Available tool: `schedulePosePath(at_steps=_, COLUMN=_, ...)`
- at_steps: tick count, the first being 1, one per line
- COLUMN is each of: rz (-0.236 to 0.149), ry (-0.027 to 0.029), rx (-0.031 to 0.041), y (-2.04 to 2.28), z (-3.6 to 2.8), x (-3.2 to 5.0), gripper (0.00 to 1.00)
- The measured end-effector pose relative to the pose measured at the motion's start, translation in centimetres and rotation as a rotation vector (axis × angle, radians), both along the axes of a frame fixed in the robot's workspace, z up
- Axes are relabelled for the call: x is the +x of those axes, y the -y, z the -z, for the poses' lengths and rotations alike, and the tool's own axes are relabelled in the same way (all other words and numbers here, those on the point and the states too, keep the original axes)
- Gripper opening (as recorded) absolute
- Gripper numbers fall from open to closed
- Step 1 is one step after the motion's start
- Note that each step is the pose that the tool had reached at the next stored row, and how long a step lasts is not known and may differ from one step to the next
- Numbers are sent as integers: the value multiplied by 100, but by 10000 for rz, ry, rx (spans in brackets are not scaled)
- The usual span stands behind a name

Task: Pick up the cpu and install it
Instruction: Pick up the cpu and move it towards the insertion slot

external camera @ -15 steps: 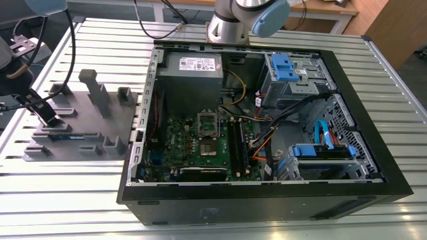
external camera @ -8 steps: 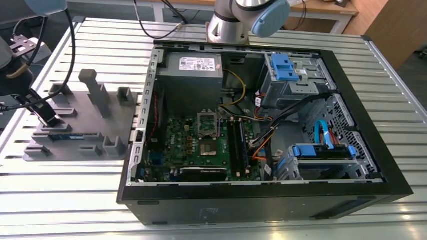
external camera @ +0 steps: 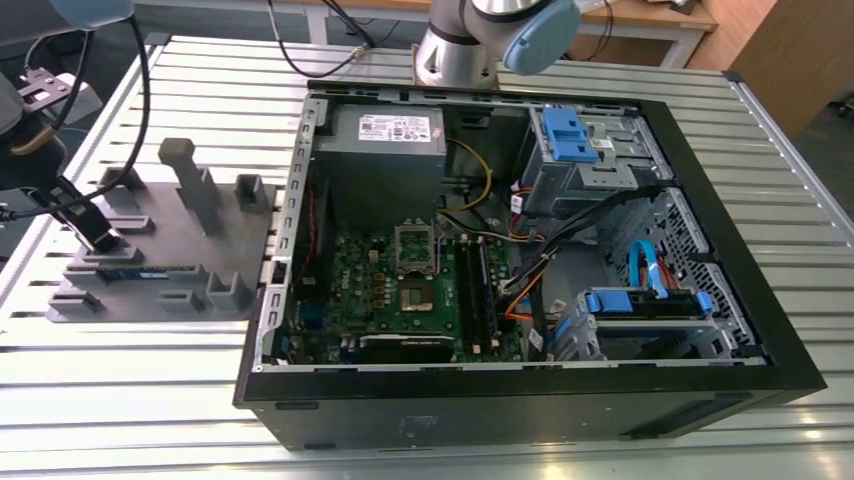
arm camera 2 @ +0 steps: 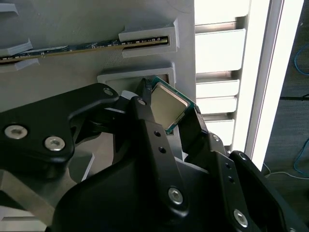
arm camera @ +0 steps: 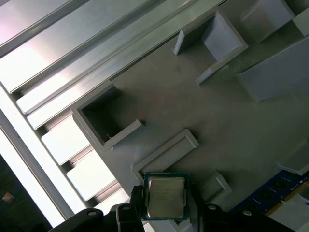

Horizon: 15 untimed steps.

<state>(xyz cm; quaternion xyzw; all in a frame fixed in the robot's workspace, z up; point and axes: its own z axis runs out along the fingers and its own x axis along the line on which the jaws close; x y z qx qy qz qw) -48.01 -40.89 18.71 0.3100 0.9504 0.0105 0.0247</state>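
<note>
The cpu [arm camera: 165, 195] is held clamped in the tool [external camera: 96, 238] above the grey tray [external camera: 160, 225]; installation on the motherboard [external camera: 380, 290] is judged outstanding.

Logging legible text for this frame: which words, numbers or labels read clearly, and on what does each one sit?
No text here can be read.
White label on the power supply: print too small to read.
Top of the cpu, clamped in the gripper: faint marks, blurred.
Memory stick on the grey tray: no print can be made out.
</note>
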Motion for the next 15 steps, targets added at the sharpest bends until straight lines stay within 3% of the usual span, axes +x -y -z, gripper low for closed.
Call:
schedulePosePath(at_steps=11, rz=-121, ry=-4, rx=-3, y=0, z=2, x=10, gripper=47)
schedulePosePath(at_steps=15, rz=-503, ry=-3, rx=-2, y=0, z=15, x=10, gripper=47)
